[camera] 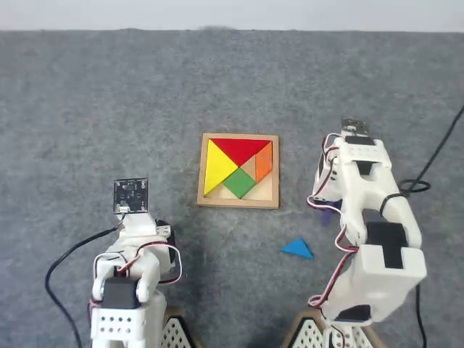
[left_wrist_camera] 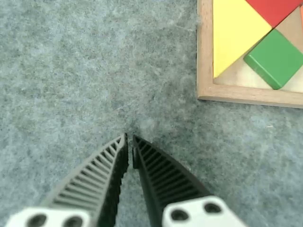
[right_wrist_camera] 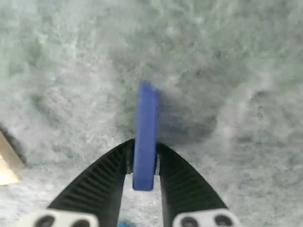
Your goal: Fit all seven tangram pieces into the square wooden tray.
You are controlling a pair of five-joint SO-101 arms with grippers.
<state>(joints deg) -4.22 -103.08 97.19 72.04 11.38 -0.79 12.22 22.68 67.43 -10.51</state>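
Jaws of the right gripper (right_wrist_camera: pixel 144 158) clamp a dark-blue flat piece (right_wrist_camera: pixel 146 123), right of the square wooden tray (camera: pixel 238 204). The left gripper (left_wrist_camera: pixel 129 138) has its jaws nearly together over grey carpet (left_wrist_camera: pixel 71 71).

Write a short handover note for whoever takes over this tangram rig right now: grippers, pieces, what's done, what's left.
Left gripper: shut, empty, over the carpet near a corner of the tray.
Right gripper: shut on a dark blue piece, held on edge over the carpet.
Done: yellow triangle, red triangle, orange piece and green square lie in the tray.
Left: fit the held piece and the light blue triangle lying on the carpet.
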